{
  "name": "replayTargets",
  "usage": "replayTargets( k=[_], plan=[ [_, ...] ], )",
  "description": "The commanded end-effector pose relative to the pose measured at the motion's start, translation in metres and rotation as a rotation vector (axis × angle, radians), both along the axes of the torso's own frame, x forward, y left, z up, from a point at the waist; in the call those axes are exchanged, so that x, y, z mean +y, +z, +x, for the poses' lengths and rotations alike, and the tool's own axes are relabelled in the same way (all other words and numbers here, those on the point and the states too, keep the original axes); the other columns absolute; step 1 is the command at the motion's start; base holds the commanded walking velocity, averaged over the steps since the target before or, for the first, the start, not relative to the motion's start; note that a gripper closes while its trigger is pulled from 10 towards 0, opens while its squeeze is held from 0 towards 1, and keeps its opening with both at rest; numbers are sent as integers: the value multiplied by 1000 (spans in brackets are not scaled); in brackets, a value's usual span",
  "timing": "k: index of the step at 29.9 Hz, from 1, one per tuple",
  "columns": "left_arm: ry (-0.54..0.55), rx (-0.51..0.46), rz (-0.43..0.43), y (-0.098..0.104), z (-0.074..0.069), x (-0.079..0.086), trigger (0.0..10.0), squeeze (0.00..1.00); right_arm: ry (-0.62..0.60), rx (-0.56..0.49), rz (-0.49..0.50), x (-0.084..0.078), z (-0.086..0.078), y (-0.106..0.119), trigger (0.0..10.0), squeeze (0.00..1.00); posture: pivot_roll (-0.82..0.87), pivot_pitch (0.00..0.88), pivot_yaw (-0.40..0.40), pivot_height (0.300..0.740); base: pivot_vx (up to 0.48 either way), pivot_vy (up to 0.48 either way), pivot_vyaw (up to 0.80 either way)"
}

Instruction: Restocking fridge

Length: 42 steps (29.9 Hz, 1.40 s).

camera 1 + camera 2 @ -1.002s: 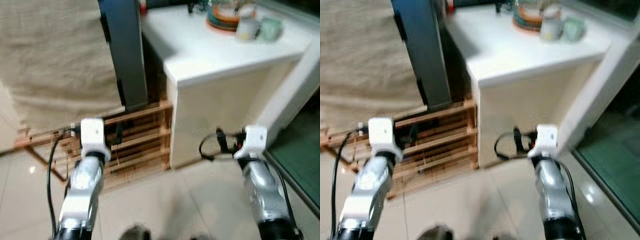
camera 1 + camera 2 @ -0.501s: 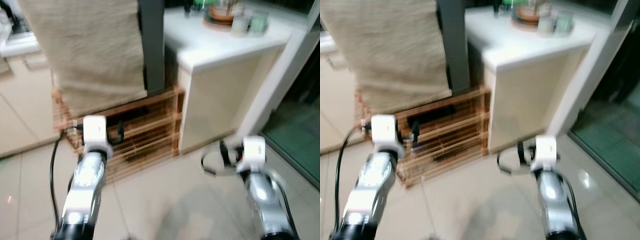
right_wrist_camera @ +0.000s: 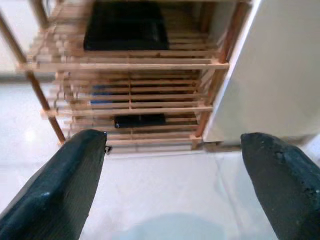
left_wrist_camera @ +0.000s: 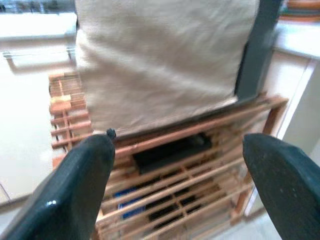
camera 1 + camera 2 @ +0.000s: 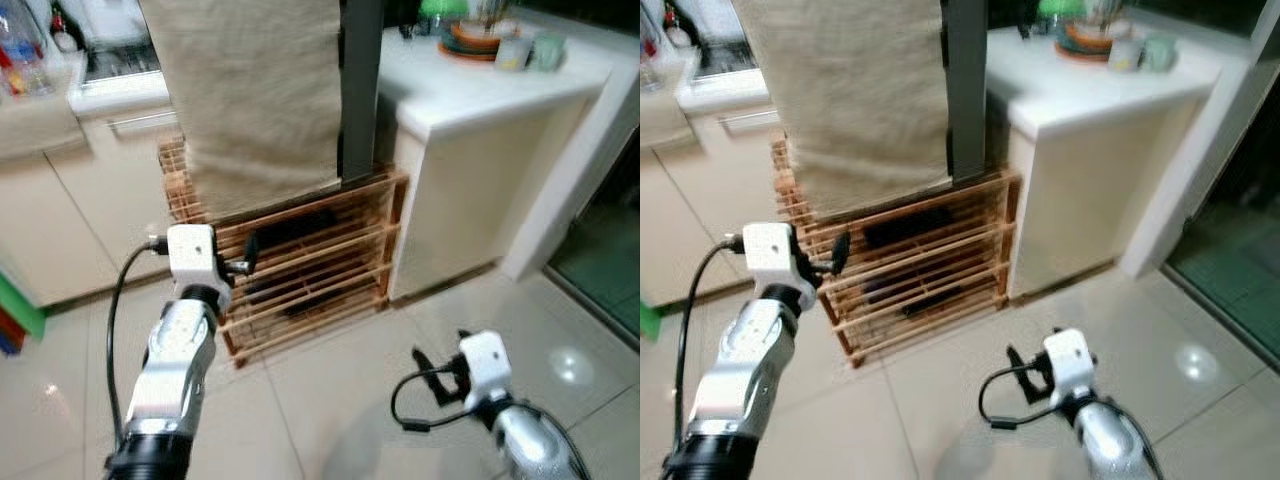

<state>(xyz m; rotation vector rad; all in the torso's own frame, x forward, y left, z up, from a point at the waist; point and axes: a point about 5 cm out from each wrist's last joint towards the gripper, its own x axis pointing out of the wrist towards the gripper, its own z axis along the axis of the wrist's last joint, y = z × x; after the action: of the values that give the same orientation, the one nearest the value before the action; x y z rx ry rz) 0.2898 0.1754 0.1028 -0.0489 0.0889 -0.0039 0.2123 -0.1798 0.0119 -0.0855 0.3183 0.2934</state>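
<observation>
No fridge or stock item can be made out. My left gripper (image 4: 177, 145) is open and holds nothing; it is raised in front of a wooden slatted rack (image 5: 320, 270). In the left eye view one black finger (image 5: 249, 252) juts from the left wrist. My right gripper (image 3: 175, 140) is also open and holds nothing. It is held lower over the tiled floor (image 5: 330, 400) and faces the rack's lower shelves (image 3: 130, 100). A beige cloth (image 5: 260, 90) hangs over the rack's top.
A cloth-covered appliance with a dark side (image 5: 360, 80) stands on the rack. To its right, a white counter (image 5: 480, 95) bears stacked plates (image 5: 478, 38) and cups (image 5: 530, 50). Cream cabinets (image 5: 60, 210) stand to the left, a dark glass door (image 5: 610, 230) to the right. A black object (image 3: 125, 25) lies on a rack shelf.
The camera has swung left and pulled back, so the rack and counter sit further right and cabinets appear at left. My right arm has dropped lower; the left stays raised.
</observation>
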Motion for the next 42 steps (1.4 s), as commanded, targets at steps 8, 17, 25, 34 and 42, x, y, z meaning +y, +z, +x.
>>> replayTargets(
  k=[8,17,25,34,42],
  plan=[
    [-34,-11,-44,4,8,-7,10000,0,-241,-99,36,-31,19,10,10000,0,-115,0,82,740,475,0,0],
    [-40,-34,-13,6,9,-10,10000,0,-284,-332,43,-25,54,74,10000,1000,-103,0,65,740,312,0,0],
    [-57,-71,-66,9,8,-8,10000,0,-275,-474,7,-14,67,102,10000,1000,-91,0,57,740,0,0,0],
    [-49,-64,-48,7,8,-2,10000,0,-359,-379,11,-28,67,90,10000,0,-81,0,50,740,0,462,0],
    [-66,-76,-61,9,8,0,10000,0,-391,-356,3,-33,67,84,10000,0,-87,0,61,740,0,480,0]
  ],
)
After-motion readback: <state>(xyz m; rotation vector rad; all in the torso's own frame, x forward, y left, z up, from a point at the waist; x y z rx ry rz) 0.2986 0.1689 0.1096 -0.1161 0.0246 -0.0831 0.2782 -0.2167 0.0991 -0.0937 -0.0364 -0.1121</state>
